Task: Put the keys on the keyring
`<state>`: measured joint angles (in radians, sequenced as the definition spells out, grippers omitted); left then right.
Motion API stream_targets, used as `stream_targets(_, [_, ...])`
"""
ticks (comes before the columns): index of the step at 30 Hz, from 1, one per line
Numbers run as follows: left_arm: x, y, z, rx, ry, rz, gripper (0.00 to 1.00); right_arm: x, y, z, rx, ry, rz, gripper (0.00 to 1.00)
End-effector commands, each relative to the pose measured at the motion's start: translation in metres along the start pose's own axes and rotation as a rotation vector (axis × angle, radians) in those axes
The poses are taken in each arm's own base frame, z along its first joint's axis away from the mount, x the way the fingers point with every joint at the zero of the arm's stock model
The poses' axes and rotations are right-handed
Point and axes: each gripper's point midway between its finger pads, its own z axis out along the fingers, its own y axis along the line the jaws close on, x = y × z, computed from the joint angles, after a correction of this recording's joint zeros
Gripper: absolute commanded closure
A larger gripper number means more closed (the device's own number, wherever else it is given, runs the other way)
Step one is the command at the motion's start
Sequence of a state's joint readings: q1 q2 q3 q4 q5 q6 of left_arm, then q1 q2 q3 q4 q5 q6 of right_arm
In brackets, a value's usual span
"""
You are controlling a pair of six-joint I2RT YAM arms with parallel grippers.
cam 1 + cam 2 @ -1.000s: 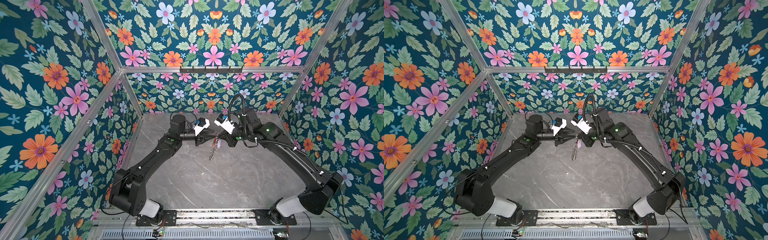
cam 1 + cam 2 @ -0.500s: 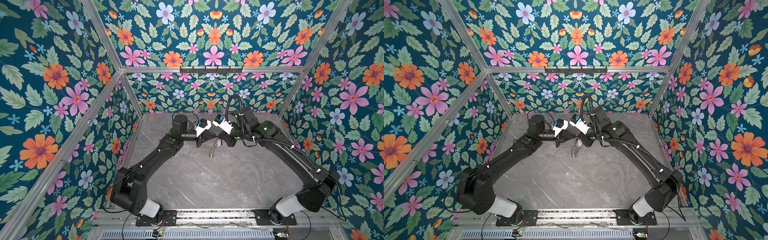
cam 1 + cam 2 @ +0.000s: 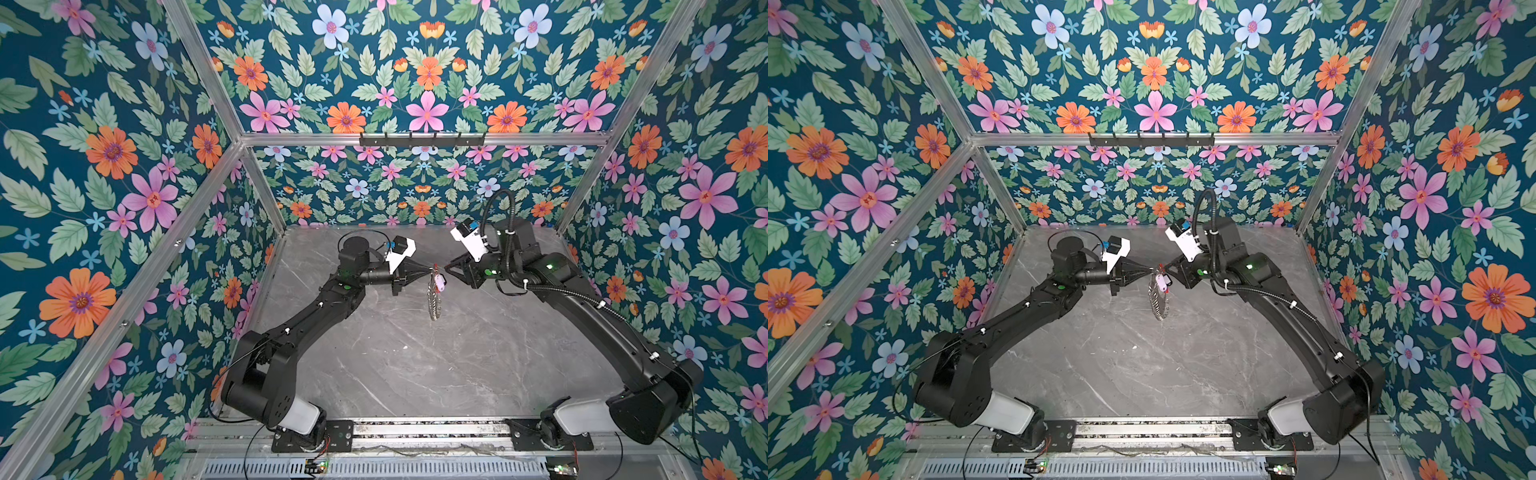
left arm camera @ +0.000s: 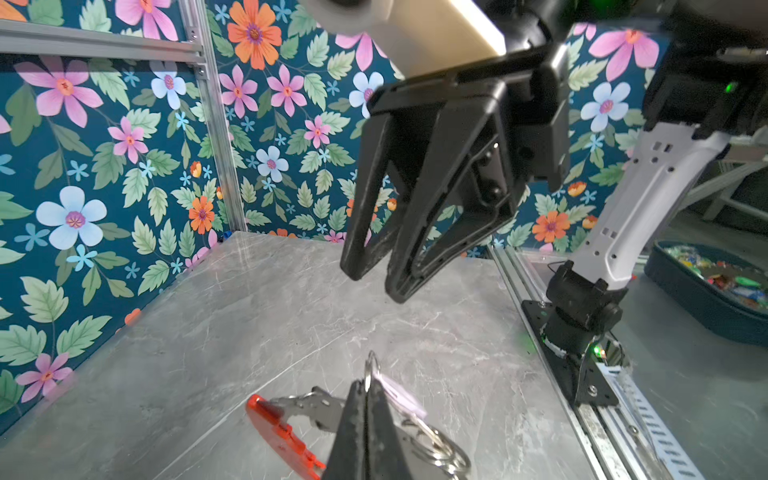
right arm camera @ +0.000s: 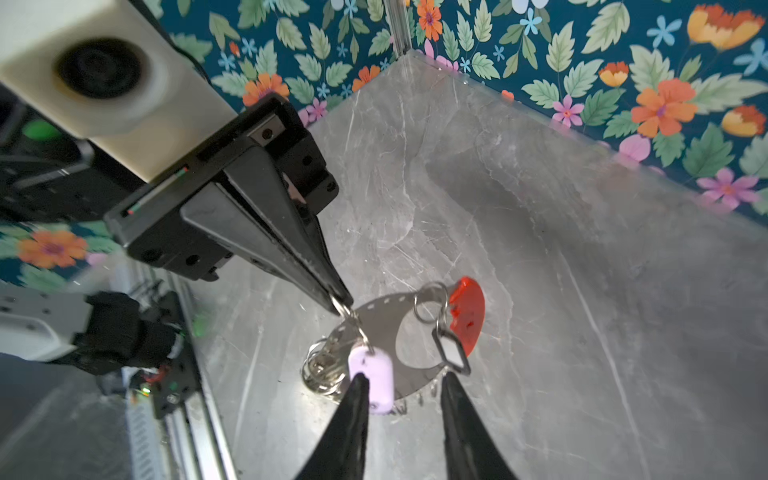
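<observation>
Vs 1 s earlier, the grip had swapped sides. L gripper (image 3: 431, 270) had stood part open beside the keyring. It was now clenched, tips pinching a small silver ring at the edge of the keyring (image 3: 433, 300).

R gripper (image 3: 447, 268) had been clamped shut then, right up against the L one. It had let go: fingers (image 5: 353, 415) apart w/ nothing btwn them. It had also backed off toward its own side, leaving a gap to the keyring in both top views.

Keyring itself had barely moved. It hung down from the L tips, approx same spot over the far middle of the table (image 3: 415, 374). Couldn't tell if its low end touched the marble.

Right wrist view:
- Lilac tag (image 5: 370, 384) dangled from the pinched ring, just beside one R finger; contact unclear.
- Black-framed tag (image 5: 451, 352) hung on another ring next to the red section (image 5: 468, 316).
- A bunch of bare silver rings (image 5: 322, 368) sat at the metal strip's other end.
- Key blades were too small to make out.
</observation>
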<state>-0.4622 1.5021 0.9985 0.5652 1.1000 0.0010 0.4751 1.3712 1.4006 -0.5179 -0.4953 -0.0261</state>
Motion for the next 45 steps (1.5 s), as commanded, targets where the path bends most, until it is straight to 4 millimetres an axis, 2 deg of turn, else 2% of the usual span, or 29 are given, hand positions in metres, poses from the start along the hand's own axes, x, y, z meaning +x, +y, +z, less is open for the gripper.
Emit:
stream_targets(1, [-0.035, -0.008, -0.002, 0.028, -0.128, 0.032, 1.00, -0.029, 0.021, -0.009, -0.186, -0.157, 0.108, 0.65])
stream_targets(7, [-0.052, -0.011, -0.006, 0.047, -0.225, -0.005, 1.00, -0.025, 0.023, -0.006, -0.243, -0.182, 0.155, 0.63])
stream_targets(13, [-0.062, -0.016, -0.009, 0.087, -0.298, -0.043, 1.00, -0.035, 0.025, -0.010, -0.267, -0.223, 0.151, 0.63])
stream_targets(21, [-0.062, -0.016, -0.010, 0.094, -0.309, -0.058, 1.00, -0.042, 0.025, -0.014, -0.267, -0.249, 0.134, 0.63])
stream_targets(29, [-0.064, -0.014, -0.010, 0.093, -0.329, -0.080, 1.00, -0.050, 0.034, -0.018, -0.319, -0.266, 0.131, 0.68])
stream_targets(45, [-0.071, -0.013, -0.012, 0.113, -0.382, -0.116, 1.00, -0.050, 0.035, -0.013, -0.345, -0.247, 0.134, 0.69])
